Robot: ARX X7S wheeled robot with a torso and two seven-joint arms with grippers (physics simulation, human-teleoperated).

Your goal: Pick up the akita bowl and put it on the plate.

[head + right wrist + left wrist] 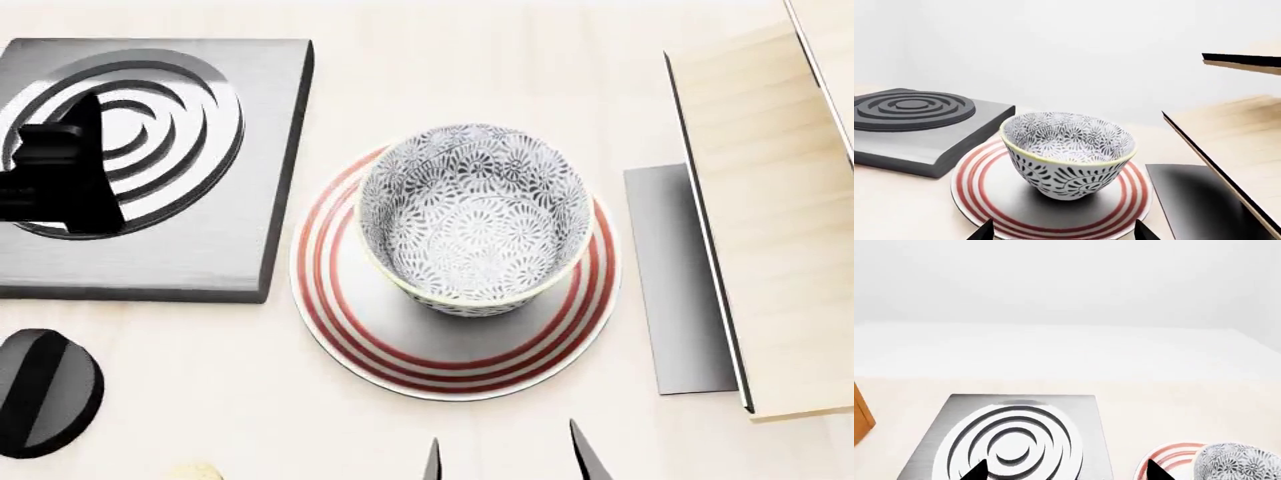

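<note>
bowl seated on the plate, both jaws free

nearest you, your right gripper point(507, 455) sits low at the near edge of the bench point(441, 90), its two dark tips spread apart with nothing between them, aimed at the plate from just in front. in the right wrist view the same tips frame the plate's near rim without touching it.

just beyond, the plate point(461, 355) lies flat on the bench, its red rings showing all round. the akita bowl point(474, 220) stands upright on it, slightly toward the far side of centre, mouth up.

to the left, your left gripper point(60, 175) hovers over the burner point(200, 250), dark against its concentric rings. the left wrist view shows its two tips set wide, one above the burner, one near the plate's edge, holding nothing.

on the right, a wooden board point(767, 220) leans over a grey panel point(674, 290). a black knob point(47, 395) sits at the near left.
</note>
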